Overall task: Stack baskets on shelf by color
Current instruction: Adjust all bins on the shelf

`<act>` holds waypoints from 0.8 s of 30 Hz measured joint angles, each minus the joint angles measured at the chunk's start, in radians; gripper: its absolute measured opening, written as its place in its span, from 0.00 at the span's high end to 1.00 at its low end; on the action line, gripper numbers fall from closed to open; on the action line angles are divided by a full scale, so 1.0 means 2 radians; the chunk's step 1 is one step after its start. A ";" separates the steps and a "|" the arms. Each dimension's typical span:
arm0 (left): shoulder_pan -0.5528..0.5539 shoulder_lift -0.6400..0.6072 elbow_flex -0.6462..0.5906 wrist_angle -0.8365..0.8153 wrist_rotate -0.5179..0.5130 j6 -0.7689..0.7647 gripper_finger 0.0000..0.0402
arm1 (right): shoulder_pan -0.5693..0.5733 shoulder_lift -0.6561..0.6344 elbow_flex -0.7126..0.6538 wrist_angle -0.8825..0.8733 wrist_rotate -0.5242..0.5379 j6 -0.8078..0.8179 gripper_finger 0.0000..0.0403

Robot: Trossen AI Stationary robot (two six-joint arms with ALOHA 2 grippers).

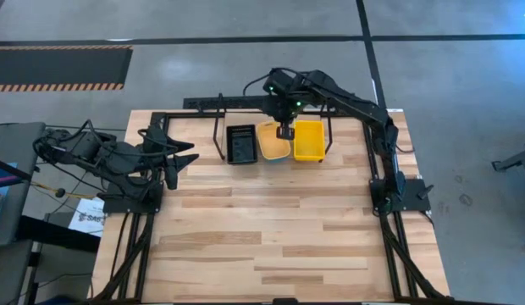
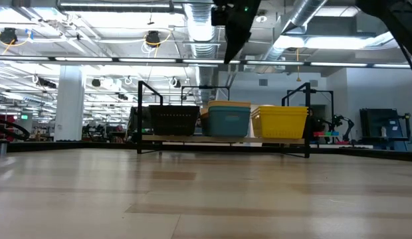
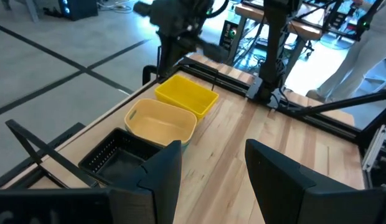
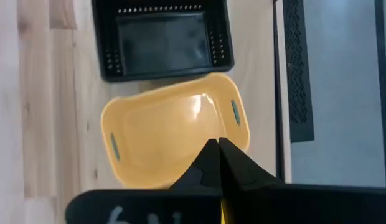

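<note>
Hovering: right end effector [image 1: 285, 132] hangs above the shelf [image 1: 218, 127] at the desk's far edge, fingers pressed together and holding nothing; in the right wrist view its tips [image 4: 218, 163] sit over the orange basket.
Left end effector: [image 1: 173, 166] parked near the desk's left edge, well apart from the shelf, fingers [image 3: 163, 177] standing partly open with nothing between them.
Shelf: low black rod rack along the far edge of the desk [image 1: 271, 246], its upright legs rising at both ends [image 2: 140, 116].
Black basket: [image 1: 241, 144] at the shelf's left end; interior looks bare in the right wrist view [image 4: 162, 40].
Orange basket: [image 1: 273, 142] in the middle, tilted askew, sitting on a teal basket [image 2: 229, 122] seen in the low view; inside looks bare [image 4: 174, 137].
Yellow basket: [image 1: 309, 140] at the shelf's right end, touching the orange one; the low view shows a stack there [image 2: 280, 123]; top one looks bare [image 3: 185, 96].
Open room: whole near half of the desk is bare wood, from the shelf's front to the near edge; black frame rails edge the left and right sides [image 1: 398, 246].
</note>
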 joint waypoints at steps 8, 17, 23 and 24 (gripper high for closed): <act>0.000 0.009 -0.001 -0.001 0.001 0.033 0.59 | -0.005 0.000 -0.081 0.122 -0.019 0.055 0.99; 0.000 0.011 0.000 -0.038 0.004 0.022 0.59 | -0.015 0.001 -0.142 0.172 -0.067 0.117 1.00; 0.000 0.011 0.000 -0.047 0.004 0.001 0.59 | -0.018 0.001 -0.170 0.171 -0.067 0.117 1.00; 0.000 0.013 0.000 -0.047 0.003 -0.001 0.59 | -0.020 0.000 -0.174 0.174 -0.067 0.117 1.00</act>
